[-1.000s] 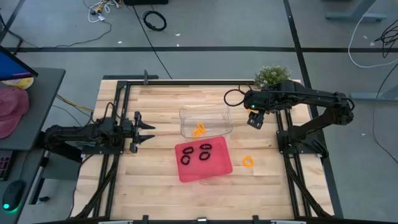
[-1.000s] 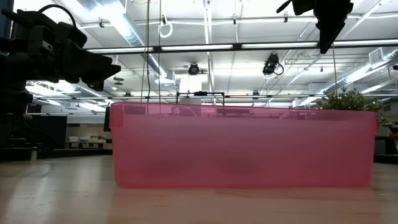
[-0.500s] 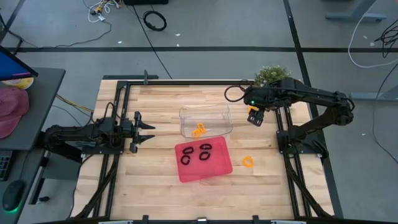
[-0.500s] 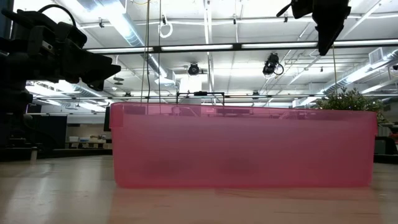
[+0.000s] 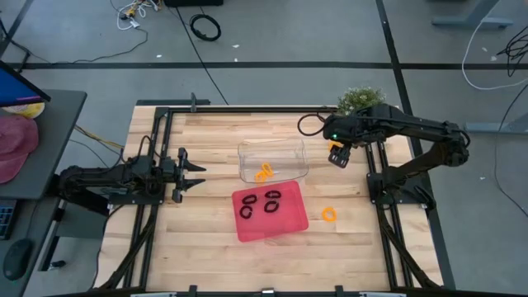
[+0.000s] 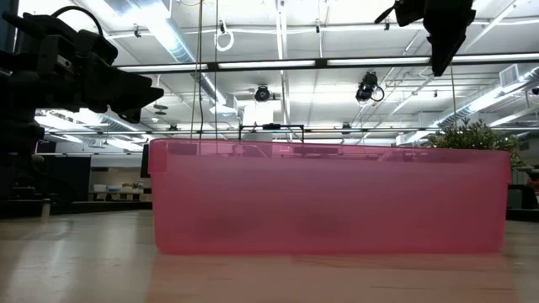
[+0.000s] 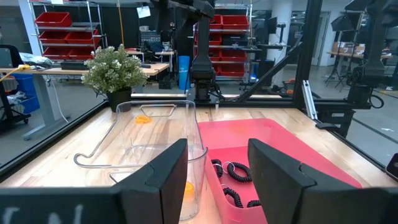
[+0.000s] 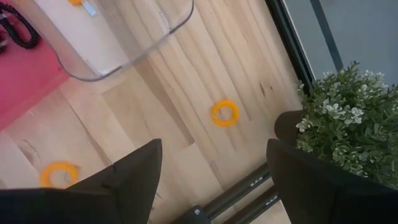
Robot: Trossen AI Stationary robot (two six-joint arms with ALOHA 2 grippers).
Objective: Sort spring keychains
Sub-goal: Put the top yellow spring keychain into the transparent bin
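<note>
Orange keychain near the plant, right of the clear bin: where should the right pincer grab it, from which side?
Come straight down: the orange keychain lies flat on bare table. Pinch across one side of the ring. The right pincer is open nearby; the plant crowds one side.

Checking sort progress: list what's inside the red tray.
The red tray holds black spring keychains, seen as four separate dark rings from above. Four are expected, and all four can be counted. No orange ones show inside it. In the low view, its wall hides the contents.
</note>
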